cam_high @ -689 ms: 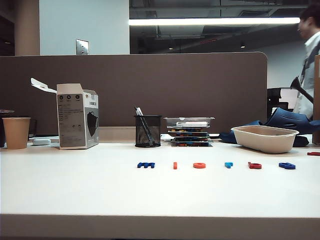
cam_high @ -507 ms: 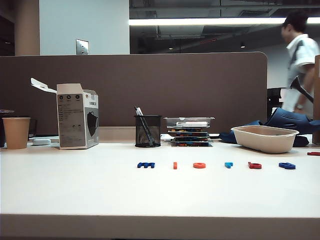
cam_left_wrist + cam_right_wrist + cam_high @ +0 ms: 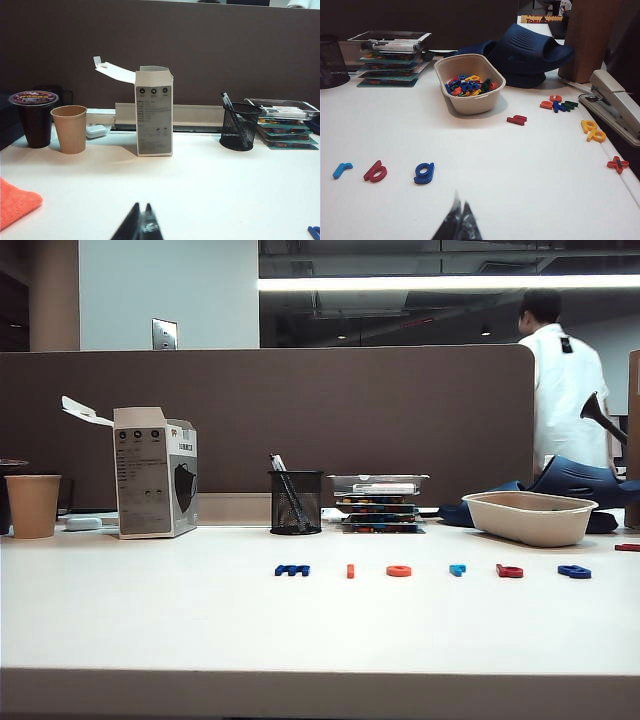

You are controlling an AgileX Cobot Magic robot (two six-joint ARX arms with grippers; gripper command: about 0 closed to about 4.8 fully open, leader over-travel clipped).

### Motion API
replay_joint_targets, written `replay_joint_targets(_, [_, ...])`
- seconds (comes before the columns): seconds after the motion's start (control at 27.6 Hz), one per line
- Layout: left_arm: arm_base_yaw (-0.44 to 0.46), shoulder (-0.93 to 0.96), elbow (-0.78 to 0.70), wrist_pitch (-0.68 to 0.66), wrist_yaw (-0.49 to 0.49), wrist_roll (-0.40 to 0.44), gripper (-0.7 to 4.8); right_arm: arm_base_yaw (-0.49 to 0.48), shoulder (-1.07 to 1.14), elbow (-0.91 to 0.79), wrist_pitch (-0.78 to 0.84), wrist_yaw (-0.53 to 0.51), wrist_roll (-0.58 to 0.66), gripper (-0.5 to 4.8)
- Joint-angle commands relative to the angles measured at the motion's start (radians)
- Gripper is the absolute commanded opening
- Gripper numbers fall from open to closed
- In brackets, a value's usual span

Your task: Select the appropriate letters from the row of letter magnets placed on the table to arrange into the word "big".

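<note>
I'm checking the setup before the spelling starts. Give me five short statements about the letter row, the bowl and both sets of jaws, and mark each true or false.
1. The dark blue looped "g" magnet lies beside the red "b" magnet. True.
2. The beige oval bowl is empty. False: it holds a heap of mixed coloured letters.
3. The right gripper has its jaws shut and holds nothing. True.
4. The left gripper is clamped on the tan paper cup. False: its jaws are shut on nothing, well short of the cup.
5. The orange ring magnet lies at the row's far end. False: it is mid-row, next to the thin orange-red bar magnet.
</note>
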Motion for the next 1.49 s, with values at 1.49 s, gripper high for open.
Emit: replay_joint_targets(1.49, [-0.269,0.792,1.393,-1.085,0.391,-0.433,-0.05,0.001,-0.007,-0.005,0.009,0.003,-0.003,-0.05])
